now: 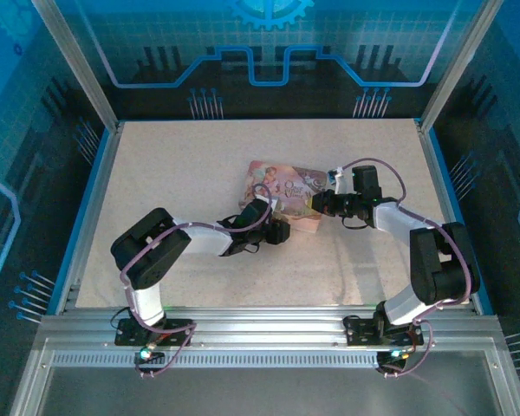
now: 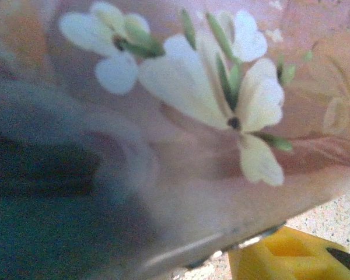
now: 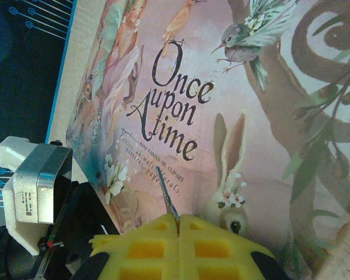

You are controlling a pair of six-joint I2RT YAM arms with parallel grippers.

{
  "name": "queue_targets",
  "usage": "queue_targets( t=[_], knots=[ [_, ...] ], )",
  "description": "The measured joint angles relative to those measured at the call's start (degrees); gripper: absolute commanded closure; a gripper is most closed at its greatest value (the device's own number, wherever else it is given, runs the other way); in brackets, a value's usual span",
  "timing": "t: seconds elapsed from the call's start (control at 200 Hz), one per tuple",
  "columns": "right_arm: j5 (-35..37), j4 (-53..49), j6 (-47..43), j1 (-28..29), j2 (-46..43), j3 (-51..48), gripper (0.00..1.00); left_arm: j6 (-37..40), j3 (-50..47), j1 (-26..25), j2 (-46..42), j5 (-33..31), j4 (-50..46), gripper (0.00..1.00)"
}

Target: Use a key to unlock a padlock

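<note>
The key (image 3: 166, 195) is a slim dark sliver sticking up from between the yellow fingers of my right gripper (image 3: 178, 224), which is shut on it. Its tip hangs over the lid of the pink illustrated tin box (image 3: 268, 116). In the top view the right gripper (image 1: 319, 204) is at the box's right edge and my left gripper (image 1: 277, 227) is at its near edge. The left wrist view is a blurred close-up of the box's flower print (image 2: 192, 116), with one yellow finger (image 2: 286, 256) at the bottom right. The padlock is hidden.
The pink box (image 1: 286, 186) lies mid-table on the speckled tabletop (image 1: 182, 173). The left arm's wrist camera housing (image 3: 38, 186) shows beside the box's corner. Aluminium frame posts and blue walls ring the table.
</note>
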Motion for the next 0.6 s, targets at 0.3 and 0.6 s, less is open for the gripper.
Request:
queue_targets(
  t=[0.3,0.6],
  knots=[
    [0.0,0.0,0.0,0.0,-0.1,0.0,0.98,-0.2,0.4,-0.2,0.0,-0.1,-0.1,0.57],
    [0.0,-0.2,0.0,0.0,-0.3,-0.1,0.98,-1.6,2.7,-1.1,2.1,-1.4,0.0,0.59]
  ],
)
